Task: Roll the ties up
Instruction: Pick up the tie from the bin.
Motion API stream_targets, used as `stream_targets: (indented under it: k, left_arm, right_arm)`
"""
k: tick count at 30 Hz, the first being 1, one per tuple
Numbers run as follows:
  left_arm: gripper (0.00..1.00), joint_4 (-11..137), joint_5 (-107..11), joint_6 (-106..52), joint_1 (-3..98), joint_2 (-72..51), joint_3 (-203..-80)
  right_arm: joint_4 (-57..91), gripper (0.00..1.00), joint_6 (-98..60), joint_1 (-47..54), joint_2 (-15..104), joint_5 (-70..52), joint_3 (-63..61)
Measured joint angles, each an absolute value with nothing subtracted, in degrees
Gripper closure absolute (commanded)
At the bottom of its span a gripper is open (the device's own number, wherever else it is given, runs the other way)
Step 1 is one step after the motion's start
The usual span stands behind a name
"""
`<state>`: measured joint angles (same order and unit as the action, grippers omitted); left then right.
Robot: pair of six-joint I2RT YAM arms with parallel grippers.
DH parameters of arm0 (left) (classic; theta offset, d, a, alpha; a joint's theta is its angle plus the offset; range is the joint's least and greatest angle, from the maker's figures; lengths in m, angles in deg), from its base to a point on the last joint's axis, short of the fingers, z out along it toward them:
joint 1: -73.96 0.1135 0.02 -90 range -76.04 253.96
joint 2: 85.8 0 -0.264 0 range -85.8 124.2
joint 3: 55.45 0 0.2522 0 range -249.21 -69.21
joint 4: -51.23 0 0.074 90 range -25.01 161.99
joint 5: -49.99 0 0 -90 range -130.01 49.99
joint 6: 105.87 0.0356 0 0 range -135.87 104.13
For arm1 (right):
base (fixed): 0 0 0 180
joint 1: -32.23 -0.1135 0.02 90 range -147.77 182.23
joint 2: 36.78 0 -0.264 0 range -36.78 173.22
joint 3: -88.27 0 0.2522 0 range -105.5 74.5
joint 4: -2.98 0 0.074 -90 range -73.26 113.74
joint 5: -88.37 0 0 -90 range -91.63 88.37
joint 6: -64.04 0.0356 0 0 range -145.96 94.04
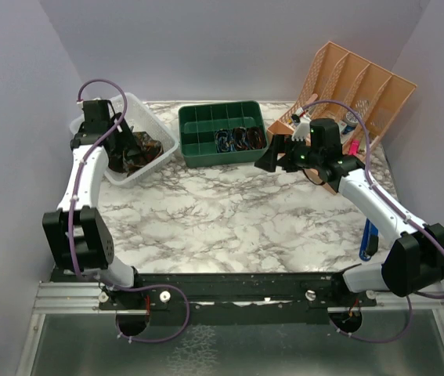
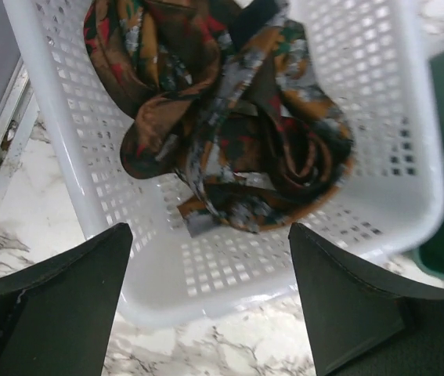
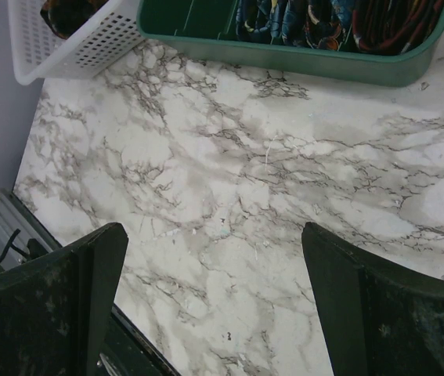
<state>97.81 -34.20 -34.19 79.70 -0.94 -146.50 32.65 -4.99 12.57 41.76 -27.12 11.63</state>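
The ties (image 2: 229,133) lie tangled in the white basket (image 2: 394,157), the left gripper (image 2: 206,258) hanging above them, jaws spread and empty. The right gripper (image 3: 214,251) is spread over the table (image 3: 284,172). Fetching one seems in hand: descend and pinch a single strand.

Ties cropped
Your left wrist view clips the tangled ties (image 2: 229,133); your right clips the rolled ties (image 3: 323,16) in the green tray (image 3: 284,63).

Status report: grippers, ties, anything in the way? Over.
Left gripper open above white perforated plastic basket, right gripper open over marble tabletop. Tangled brown patterned fabric ties inside basket, unheld. Nothing blocking.
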Motion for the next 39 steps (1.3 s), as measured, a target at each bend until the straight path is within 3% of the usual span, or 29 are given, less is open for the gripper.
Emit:
stream_targets:
  k: [15,28,32,39]
  left_arm:
    - [0.18,97.42,-34.05,-34.74,87.94,26.01,-172.82]
    - [0.17,95.95,-29.98,-35.31,89.6,40.9,-181.23]
    - [0.21,95.78,-28.34,-35.79,89.68,43.02,-182.63]
    - [0.37,94.27,-26.18,-37.78,90.08,47.5,-187.9]
  right_arm:
    - [33.8,0.0,-6.81,12.54,41.74,-27.08,12.05]
    - [36.25,0.0,-10.46,12.57,42.33,-26.23,12.05]
    - [36.49,0.0,-10.98,12.57,43.46,-26.25,12.05]
    - [36.8,0.0,-11.62,12.57,43.97,-26.25,12.05]
